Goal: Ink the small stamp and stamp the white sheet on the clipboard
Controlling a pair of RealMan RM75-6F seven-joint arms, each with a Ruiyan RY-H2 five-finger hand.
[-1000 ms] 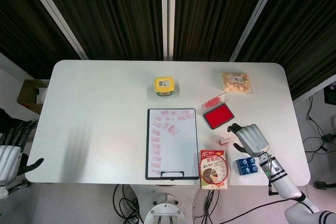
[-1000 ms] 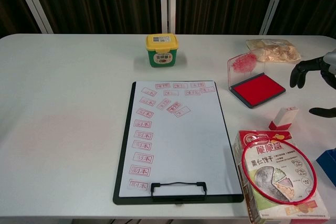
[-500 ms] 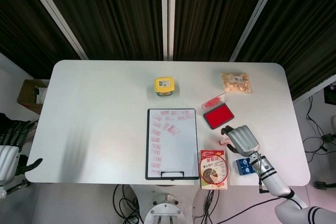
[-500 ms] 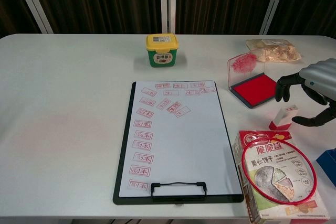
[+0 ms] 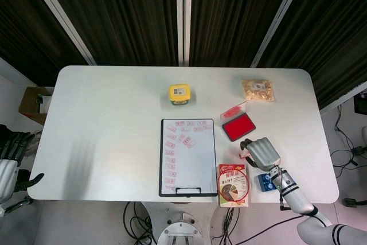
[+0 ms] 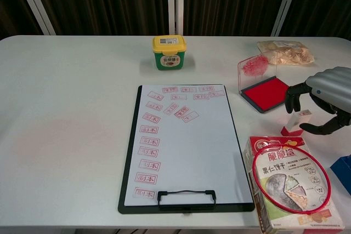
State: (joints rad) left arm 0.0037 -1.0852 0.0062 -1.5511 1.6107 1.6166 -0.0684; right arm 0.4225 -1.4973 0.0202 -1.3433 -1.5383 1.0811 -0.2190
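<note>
The small white stamp with a red base (image 6: 296,123) stands on the table between the red ink pad (image 6: 266,92) and the cookie box; the head view shows the stamp (image 5: 245,154) too. My right hand (image 6: 323,101) hovers over it, dark fingers (image 6: 293,98) arched above its top and the thumb to its right, with no firm hold visible. This right hand (image 5: 262,152) also appears in the head view. The clipboard's white sheet (image 6: 184,141) carries several red stamp marks along its top and left side. My left hand (image 5: 8,163) hangs off the table's left edge, fingers apart, holding nothing.
A round-windowed cookie box (image 6: 293,184) lies just in front of the stamp. A blue object (image 6: 344,171) sits at the right edge. A yellow-lidded green tub (image 6: 169,52) and a snack bag (image 6: 285,52) stand at the back. The ink pad's clear lid (image 6: 255,69) is raised.
My right hand has lowered and now arches over the stamp. The left hand has barely moved at the table's left edge.
</note>
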